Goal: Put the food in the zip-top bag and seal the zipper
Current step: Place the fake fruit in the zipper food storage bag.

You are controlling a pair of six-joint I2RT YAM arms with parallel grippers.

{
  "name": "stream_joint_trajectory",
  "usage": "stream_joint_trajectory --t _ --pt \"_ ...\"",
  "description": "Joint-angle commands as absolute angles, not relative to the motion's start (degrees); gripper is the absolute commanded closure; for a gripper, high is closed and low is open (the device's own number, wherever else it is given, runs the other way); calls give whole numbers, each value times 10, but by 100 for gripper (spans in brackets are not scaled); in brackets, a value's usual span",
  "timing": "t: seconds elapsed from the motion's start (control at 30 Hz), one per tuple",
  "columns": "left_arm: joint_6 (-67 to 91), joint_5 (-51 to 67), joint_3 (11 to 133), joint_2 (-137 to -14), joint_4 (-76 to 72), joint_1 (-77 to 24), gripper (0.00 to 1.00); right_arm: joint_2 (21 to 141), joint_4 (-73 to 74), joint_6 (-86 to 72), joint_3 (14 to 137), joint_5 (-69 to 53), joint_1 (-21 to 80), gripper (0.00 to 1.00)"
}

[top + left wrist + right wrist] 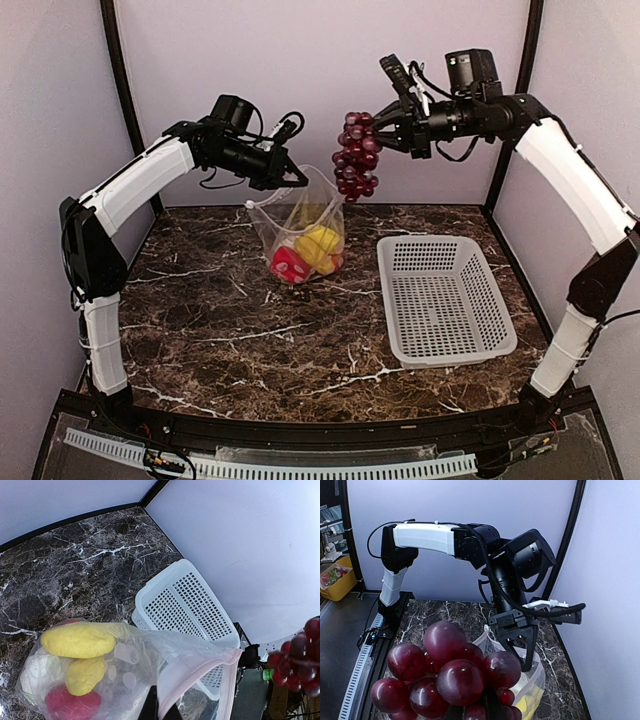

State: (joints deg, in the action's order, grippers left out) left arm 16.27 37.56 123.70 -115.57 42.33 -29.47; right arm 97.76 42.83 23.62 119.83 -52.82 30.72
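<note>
Hanging from the left pincer [293,180], which is clamped shut on its mouth edge, the zip-top bag [300,225] is held with its mouth open over the desk [220,320]. Two yellow pieces [77,640] and a red pepper [67,702] are seen inside. The grape bunch [357,155] is gripped by the right pincer [385,132], raised just beside the bag's mouth. A white basket [440,300] is noted to the right.

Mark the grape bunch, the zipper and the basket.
grape bunch [357,155], top view, middle of cluster.
zipper [220,653], left wrist view, pink mouth strip.
basket [445,300], top view, bare perforated floor.
</note>
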Motion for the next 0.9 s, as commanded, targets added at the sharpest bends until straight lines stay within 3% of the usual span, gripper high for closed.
stream_joint_trajectory --t 0.0,0.53,0.87 --pt "169 390 1240 -1154 418 -294 99 1009 390 244 1245 -519 331 100" --pt "174 405 1242 -1155 415 -294 99 1074 366 251 1298 -497 375 100" --pt "198 430 1239 -1155 397 -294 99 1127 332 242 1326 -418 387 100"
